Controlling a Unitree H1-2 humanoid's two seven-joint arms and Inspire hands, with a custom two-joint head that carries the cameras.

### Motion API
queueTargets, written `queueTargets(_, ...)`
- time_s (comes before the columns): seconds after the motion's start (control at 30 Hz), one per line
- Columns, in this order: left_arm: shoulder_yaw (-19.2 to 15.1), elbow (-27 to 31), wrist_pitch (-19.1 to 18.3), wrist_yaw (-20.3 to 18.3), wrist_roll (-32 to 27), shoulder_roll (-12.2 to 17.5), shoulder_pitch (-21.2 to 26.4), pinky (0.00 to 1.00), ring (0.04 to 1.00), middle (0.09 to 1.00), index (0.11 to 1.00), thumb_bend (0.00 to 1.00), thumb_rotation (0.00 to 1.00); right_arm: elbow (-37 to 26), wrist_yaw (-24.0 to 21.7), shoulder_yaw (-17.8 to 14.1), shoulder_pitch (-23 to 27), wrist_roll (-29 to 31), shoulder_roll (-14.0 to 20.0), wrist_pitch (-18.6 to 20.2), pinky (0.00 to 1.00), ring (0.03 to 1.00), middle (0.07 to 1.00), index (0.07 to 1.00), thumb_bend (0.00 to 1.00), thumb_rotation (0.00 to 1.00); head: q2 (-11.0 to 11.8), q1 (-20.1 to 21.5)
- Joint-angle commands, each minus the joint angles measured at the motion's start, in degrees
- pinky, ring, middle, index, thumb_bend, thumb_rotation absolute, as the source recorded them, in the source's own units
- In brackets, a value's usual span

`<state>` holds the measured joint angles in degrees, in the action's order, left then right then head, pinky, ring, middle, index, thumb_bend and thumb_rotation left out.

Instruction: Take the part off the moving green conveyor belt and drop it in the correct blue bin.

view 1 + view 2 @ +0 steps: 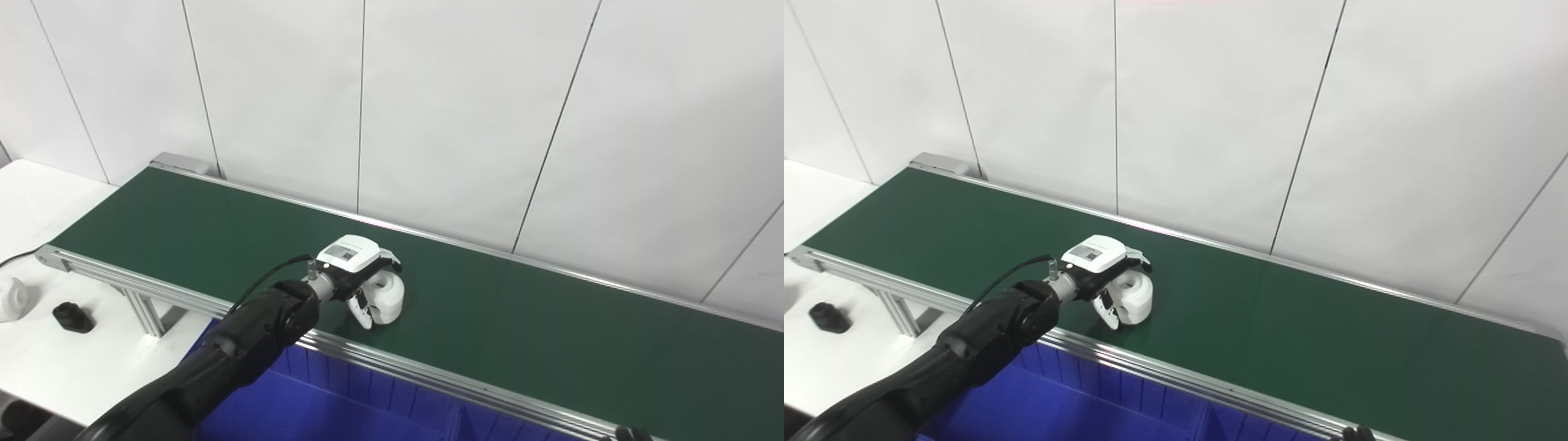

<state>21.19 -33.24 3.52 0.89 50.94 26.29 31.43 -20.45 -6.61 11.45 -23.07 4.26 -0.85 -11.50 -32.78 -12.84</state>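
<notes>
White part (388,297) on the green conveyor belt (520,331) sits clasped between the left hand (355,269) fingers (362,311)

From my station both head views came through bright and evenly lit, the light diffuse and seemingly from overhead, with a faint pinkish glare along the far rail of the conveyor belt (184,226) where it met the white wall (465,104). Shadows were soft and short, only a dim patch under the left hand (358,269). Focus was a little soft throughout, the black arm lacked detail, and I saw no marked edge distortion.
</notes>
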Motion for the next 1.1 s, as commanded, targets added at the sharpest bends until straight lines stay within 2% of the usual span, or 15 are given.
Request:
queueTargets(0.0, 0.58, 0.27, -2.43, 1.67, 1.94, 0.54, 4.01, 0.85, 0.898, 0.896, 0.83, 0.93, 0.18, -2.73, 0.03, 0.6, -0.58, -0.26, -0.39, 0.14, 0.94, 0.951, 0.96, 1.0, 0.71, 1.0, -0.27, 0.35)
queueTargets(0.1, 2.44, -0.61, -6.53, -3.31, 3.14, -0.12, 5.64, 0.88, 0.909, 0.898, 0.827, 0.91, 0.19, -3.49, 0.19, 1.08, -1.02, -0.53, -0.54, 0.49, 0.94, 0.944, 0.952, 1.0, 0.71, 1.0, -0.47, 0.49)
queueTargets(0.13, 3.01, -1.08, -7.62, -4.36, 3.47, -0.4, 6.17, 0.86, 0.887, 0.875, 0.808, 0.92, 0.18, -3.8, 0.29, 1.25, -1.2, -0.71, -0.62, 0.74, 0.93, 0.94, 0.948, 1.0, 0.72, 1.0, -0.56, 0.51)
queueTargets(0.2, 4.02, -2.15, -8.99, -4.74, 4.04, -1.1, 6.94, 0.75, 0.785, 0.786, 0.733, 0.89, 0.11, -4.36, 0.54, 1.57, -1.48, -1.21, -0.86, 1.28, 0.92, 0.931, 0.941, 1.0, 0.73, 1.0, -0.61, 0.68)
queueTargets(0.23, 4.45, -2.65, -9.43, -4.58, 4.28, -1.45, 7.23, 0.62, 0.661, 0.692, 0.657, 0.83, 0.05, -4.6, 0.68, 1.71, -1.59, -1.5, -1.0, 1.51, 0.91, 0.926, 0.936, 1.0, 0.73, 1.0, -0.61, 0.68)
queueTargets(0.27, 4.62, -3.83, -9.32, -3.54, 3.92, -2.16, 7.58, 0.6, 0.649, 0.683, 0.65, 0.82, 0.05, -4.89, 0.86, 1.95, -1.75, -1.82, -1.23, 1.76, 0.91, 0.925, 0.935, 1.0, 0.73, 1.0, -0.65, 0.95)
queueTargets(0.3, 4.74, -4.67, -9.2, -2.76, 3.56, -2.62, 7.82, 0.57, 0.61, 0.642, 0.572, 0.67, 0.05, -5.1, 1.0, 2.13, -1.85, -2.03, -1.38, 1.94, 0.91, 0.919, 0.929, 1.0, 0.74, 1.0, -0.65, 0.95)
queueTargets(0.33, 3.88, -5.88, -8.98, -1.93, 1.93, -3.61, 7.97, 0.56, 0.59, 0.62, 0.532, 0.6, 0.05, -5.36, 1.11, 2.36, -1.95, -2.26, -1.51, 2.13, 0.91, 0.915, 0.926, 1.0, 0.74, 1.0, -0.73, 1.25)
queueTargets(0.4, 2.04, -7.56, -8.43, -0.31, -1.26, -5.47, 7.98, 0.51, 0.545, 0.552, 0.47, 0.53, 0.01, -5.89, 1.27, 2.8, -2.1, -2.65, -1.76, 2.6, 0.9, 0.909, 0.921, 1.0, 0.74, 1.0, -1.0, 1.44)
queueTargets(0.53, -1.03, -8.55, -9.11, -0.04, -6.49, -8.13, 7.95, 0.38, 0.452, 0.49, 0.484, 0.52, 0.0, -6.26, 1.49, 3.38, -2.13, -3.03, -2.11, 3.43, 0.9, 0.905, 0.919, 1.0, 0.74, 1.0, -0.94, 1.63)
queueTargets(0.63, -2.01, -7.94, -9.82, -1.34, -8.97, -8.72, 8.15, 0.36, 0.442, 0.484, 0.488, 0.52, 0.0, -6.15, 1.75, 3.68, -1.92, -3.27, -2.32, 3.91, 0.89, 0.898, 0.914, 1.0, 0.74, 1.0, -0.83, 1.88)
queueTargets(0.67, -2.22, -7.46, -10.03, -1.92, -9.63, -8.73, 8.15, 0.39, 0.47, 0.505, 0.48, 0.52, 0.0, -6.14, 1.8, 3.78, -1.84, -3.27, -2.34, 4.12, 0.89, 0.899, 0.914, 1.0, 0.74, 1.0, -0.83, 1.88)
queueTargets(0.8, -2.0, -6.12, -9.88, -2.65, -10.83, -8.08, 8.27, 0.39, 0.471, 0.508, 0.48, 0.52, 0.0, -5.9, 2.06, 4.09, -1.46, -4.05, -2.28, 4.22, 0.89, 0.895, 0.911, 1.0, 0.75, 1.0, -0.88, 2.16)
queueTargets(0.87, -1.86, -4.98, -10.54, -3.28, -11.04, -7.69, 8.21, 0.34, 0.43, 0.478, 0.489, 0.52, 0.0, -5.84, 2.12, 4.15, -1.35, -4.41, -2.22, 4.25, 0.88, 0.893, 0.909, 1.0, 0.75, 1.0, -0.92, 2.23)
queueTargets(1.07, -2.51, 2.05, -11.65, -5.96, -12.0, -5.07, 6.88, 0.33, 0.421, 0.465, 0.494, 0.52, 0.0, -7.03, 2.02, 3.47, -0.27, -3.82, -1.56, 6.19, 0.88, 0.89, 0.909, 1.0, 0.74, 1.0, -3.11, 0.43)
